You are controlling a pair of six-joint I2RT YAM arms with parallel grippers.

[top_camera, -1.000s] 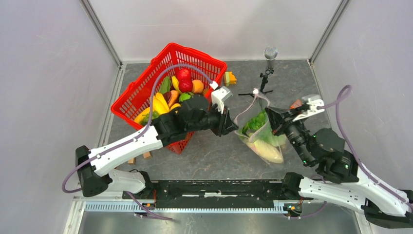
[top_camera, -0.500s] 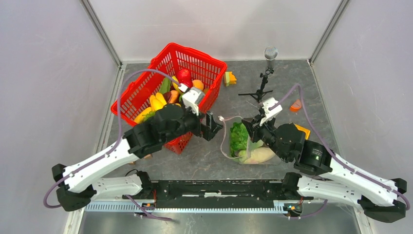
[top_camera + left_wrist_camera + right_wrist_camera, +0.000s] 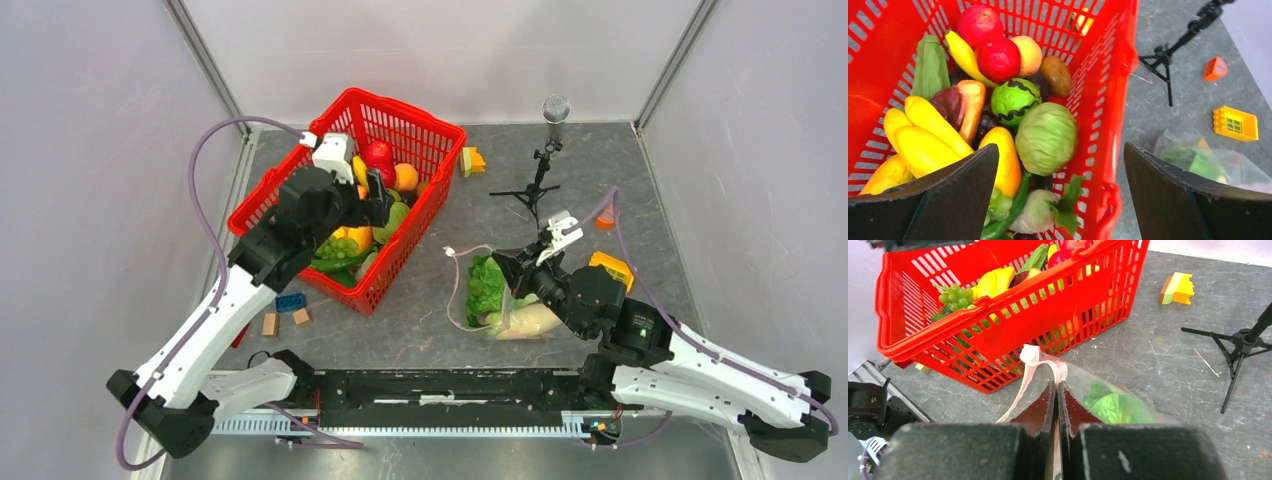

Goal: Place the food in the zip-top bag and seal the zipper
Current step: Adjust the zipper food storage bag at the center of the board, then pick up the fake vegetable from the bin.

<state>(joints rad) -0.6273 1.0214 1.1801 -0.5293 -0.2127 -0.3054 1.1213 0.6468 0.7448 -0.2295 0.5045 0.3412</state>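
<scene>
The red basket (image 3: 433, 130) holds the food: red fruits (image 3: 998, 57), yellow bananas (image 3: 923, 130), a green cabbage (image 3: 1046, 137) and more. My left gripper (image 3: 375, 195) hangs open above the basket's right side, nothing between its fingers (image 3: 963, 190). The clear zip-top bag (image 3: 503, 302) hangs from my right gripper, right of the basket, with lettuce (image 3: 487, 285) and a cream-white vegetable (image 3: 532, 320) inside. My right gripper (image 3: 1056, 386) is shut on the bag's pink zipper (image 3: 1035, 357) strip, which loops loose to the left.
A microphone on a small tripod (image 3: 540, 170) stands behind the bag. A yellow block (image 3: 611, 270) and an orange piece (image 3: 604, 220) lie to the right. Blue and wooden blocks (image 3: 290, 302) sit left of the basket's near corner, a yellow-green block (image 3: 472, 160) right of the basket.
My left gripper opened, let go near the bag mouth and swung back left over the basket. My right gripper carried the bag left and lowered it.
</scene>
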